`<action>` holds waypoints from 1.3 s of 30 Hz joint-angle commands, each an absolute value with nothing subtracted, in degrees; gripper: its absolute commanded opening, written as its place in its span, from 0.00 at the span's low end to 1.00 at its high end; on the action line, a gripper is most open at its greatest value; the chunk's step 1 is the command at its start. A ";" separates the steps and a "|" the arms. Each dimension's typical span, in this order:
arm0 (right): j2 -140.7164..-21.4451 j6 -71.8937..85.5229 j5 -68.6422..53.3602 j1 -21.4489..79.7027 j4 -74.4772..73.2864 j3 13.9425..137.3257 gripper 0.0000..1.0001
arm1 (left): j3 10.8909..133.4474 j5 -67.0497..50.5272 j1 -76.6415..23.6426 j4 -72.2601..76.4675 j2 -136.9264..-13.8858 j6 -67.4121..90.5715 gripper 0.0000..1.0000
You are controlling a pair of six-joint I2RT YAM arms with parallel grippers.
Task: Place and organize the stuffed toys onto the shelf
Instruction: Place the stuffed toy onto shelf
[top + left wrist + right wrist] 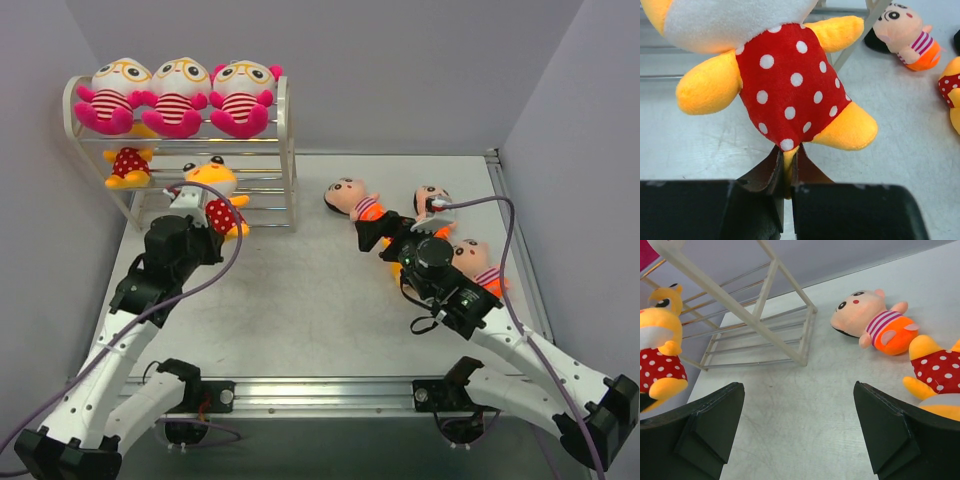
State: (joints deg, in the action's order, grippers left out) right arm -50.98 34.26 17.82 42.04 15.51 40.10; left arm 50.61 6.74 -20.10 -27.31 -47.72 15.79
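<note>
Left hand clenched on foot of yellow toy — right hand spread wide, grasping nothing.

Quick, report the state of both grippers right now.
Left gripper: shut on the yellow toy in the red dotted dress, pinched at its bottom edge.
Right gripper: open, holding nothing.

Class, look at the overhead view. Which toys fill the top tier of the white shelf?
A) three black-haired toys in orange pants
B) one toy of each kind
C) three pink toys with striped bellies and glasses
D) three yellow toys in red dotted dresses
C: the pink toys, all three with red-striped bellies and glasses, sit side by side along the top tier of the shelf.
</note>
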 commanded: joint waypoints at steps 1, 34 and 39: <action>-48.52 31.38 20.91 41.84 15.39 41.31 0.95 | 56.77 0.00 -15.74 -27.07 -48.42 9.85 0.02; -36.39 23.03 26.02 40.87 16.35 31.64 0.95 | 62.40 -17.75 4.83 -16.18 -65.21 0.71 0.02; -36.21 23.03 25.75 40.78 16.26 31.38 0.95 | 63.01 -17.58 5.89 -13.01 -67.06 -2.02 0.03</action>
